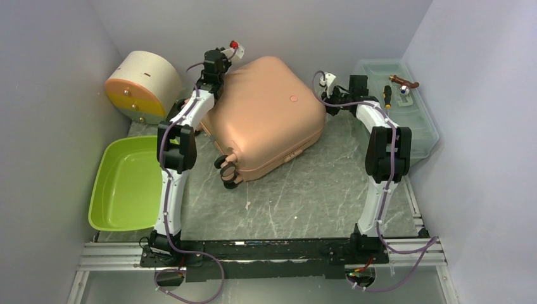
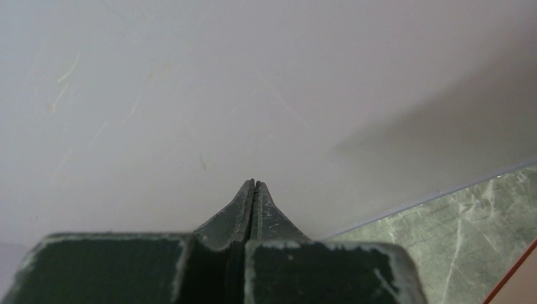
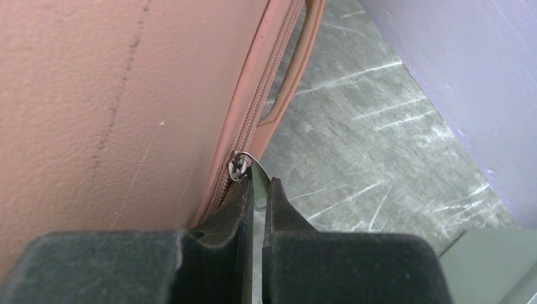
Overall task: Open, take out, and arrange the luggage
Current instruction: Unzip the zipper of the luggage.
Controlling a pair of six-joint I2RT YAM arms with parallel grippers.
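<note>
We see the salmon-pink luggage (image 1: 266,117) lying flat and shut in the far middle of the grey marbled surface (image 1: 304,196), turned at an angle. Its small dark wheels (image 1: 227,171) point toward the near left.

On its right edge, the right tool (image 3: 261,180) is clamped on the thin flat zipper pull (image 3: 258,202), which hangs from a small metal ring at the slider. The zipper (image 3: 261,95) runs away along the shell's seam, with the pink side handle (image 3: 296,66) just beside it.

The left tool (image 2: 254,185) sits at the case's far left corner. Its fingers are pressed together on nothing and aim at the pale back wall.

Left of the case stands a cream half-round box (image 1: 142,85) with orange-yellow drawer fronts. Nearer on that side lies a lime-green tub (image 1: 123,183).

Against the right wall rests a translucent grey-green toolbox (image 1: 418,126), with a screwdriver (image 1: 387,95) on its lid.
</note>
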